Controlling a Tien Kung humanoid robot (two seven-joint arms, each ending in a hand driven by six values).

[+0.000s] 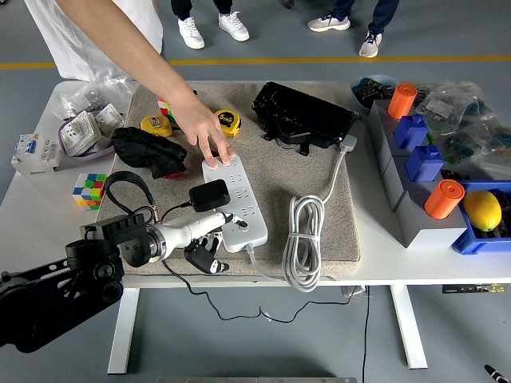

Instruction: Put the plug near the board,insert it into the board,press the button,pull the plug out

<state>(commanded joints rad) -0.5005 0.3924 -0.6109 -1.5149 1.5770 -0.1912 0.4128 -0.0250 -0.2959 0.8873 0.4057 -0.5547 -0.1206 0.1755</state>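
A white power board [242, 201] lies on the beige mat [275, 163]. A black plug [209, 195] stands on the board's left side, and its black cord [120, 182] loops off to the left. My left hand [209, 239] is at the board's near left corner. Its pale fingers [214, 224] stretch to the board's edge just below the plug, while the dark fingers curl under at the mat's front edge and hold nothing. A person's hand [206, 132] presses on the board's far end.
The board's white cable coil [303, 239] lies to its right. A black bag [303, 116], a yellow tape measure [227, 120] and a black glove [148, 152] sit further back. A colour cube [89, 190] is at left, and grey bins [415, 215] with orange and blue items at right.
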